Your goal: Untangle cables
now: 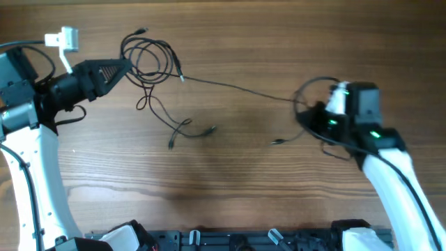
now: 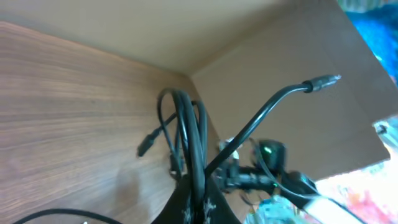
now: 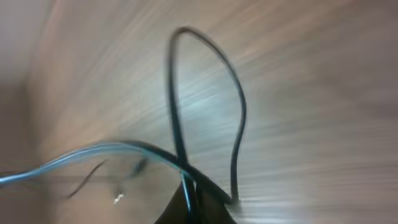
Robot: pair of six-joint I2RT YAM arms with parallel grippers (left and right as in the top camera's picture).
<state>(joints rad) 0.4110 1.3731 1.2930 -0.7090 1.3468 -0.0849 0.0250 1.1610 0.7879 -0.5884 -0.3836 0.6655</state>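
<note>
The brown wood-grain surface [image 1: 230,188] carries everything. The two arms work from opposite ends of it, which would let them draw the tangle apart between them. The white-and-black left arm [image 1: 66,87] reaches in from the left edge toward the far left. The white-and-black right arm [image 1: 376,139] comes up from the near right to the middle right.

The thin black flexible cables [image 1: 150,59] sit mostly as a coiled bundle at the far left, right at the left arm's tip. The left jaws are pinching several strands of that bundle. In the left wrist view the cables [image 2: 189,137] run straight down into the dark tips, while one free plug end [image 2: 323,81] arcs upward. This reads as an anchoring hold.

The right jaws are pressed together on a single cord, whose narrow loop [image 3: 236,106] stands above them in the right wrist view. Between the two grips one straight strand [image 1: 237,88] crosses the surface. It is probably under tension, as if one cord were being drawn out of the bundle.

Slack tails trail nearer from the bundle. One ends in a small centre plug [image 1: 211,130], and another small plug [image 1: 277,142] lies near the right arm.
</note>
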